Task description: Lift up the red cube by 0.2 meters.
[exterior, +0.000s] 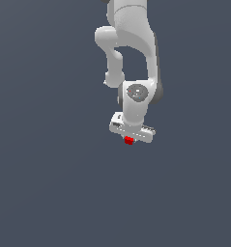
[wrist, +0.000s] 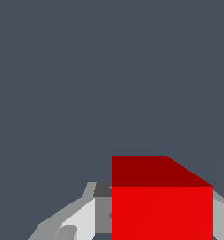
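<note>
While the exterior view shows me part of the glossy white arm with its rounded joints, only a small bright speck of the red cube peeks out directly beneath the hand. On the wrist view, the red cube fills a corner: flat, unmarked faces, one darker than the other, sharp edges. Pale grey fingers sit against both its sides, so I read the hand as closed on the cube. Around the cube and fingers I see only plain, matte slate-grey background.
</note>
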Robot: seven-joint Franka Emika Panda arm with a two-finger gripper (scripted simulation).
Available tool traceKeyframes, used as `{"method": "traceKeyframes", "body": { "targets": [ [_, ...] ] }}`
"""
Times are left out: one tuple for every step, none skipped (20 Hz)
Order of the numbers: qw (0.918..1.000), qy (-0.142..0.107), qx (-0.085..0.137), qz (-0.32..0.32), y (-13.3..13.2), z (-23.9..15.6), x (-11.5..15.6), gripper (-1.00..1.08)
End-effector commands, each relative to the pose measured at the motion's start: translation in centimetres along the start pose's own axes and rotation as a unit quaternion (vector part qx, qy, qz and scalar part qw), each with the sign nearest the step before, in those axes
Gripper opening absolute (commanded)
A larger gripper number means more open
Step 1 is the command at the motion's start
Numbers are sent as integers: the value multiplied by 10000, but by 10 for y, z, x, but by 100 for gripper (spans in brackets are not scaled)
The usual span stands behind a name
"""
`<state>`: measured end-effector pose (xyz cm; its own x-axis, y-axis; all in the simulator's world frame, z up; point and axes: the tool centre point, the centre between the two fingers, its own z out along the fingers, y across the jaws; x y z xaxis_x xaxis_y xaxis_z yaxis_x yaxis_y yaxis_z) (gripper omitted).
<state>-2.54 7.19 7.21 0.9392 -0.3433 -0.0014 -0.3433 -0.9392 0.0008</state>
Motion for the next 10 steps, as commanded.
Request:
{"method": "traceKeyframes", "body": {
  "targets": [
    [10000,7,4,0,0,-22,0,-100],
    [10000,7,4,0,0,-31,0,-100],
    [10000,7,4,0,0,-42,-1,-100],
    [10000,7,4,0,0,-52,-1,-100],
    [10000,6,4,2,1,-62,-1,-100],
    [10000,6,4,2,1,-72,-1,-100],
    [10000,6,4,2,1,-82,-1,-100],
    [10000,6,4,2,1,-91,-1,-100],
    [10000,6,4,2,1,-100,-1,-100],
    [10000,6,4,2,1,-108,-1,-100]
  ]
}}
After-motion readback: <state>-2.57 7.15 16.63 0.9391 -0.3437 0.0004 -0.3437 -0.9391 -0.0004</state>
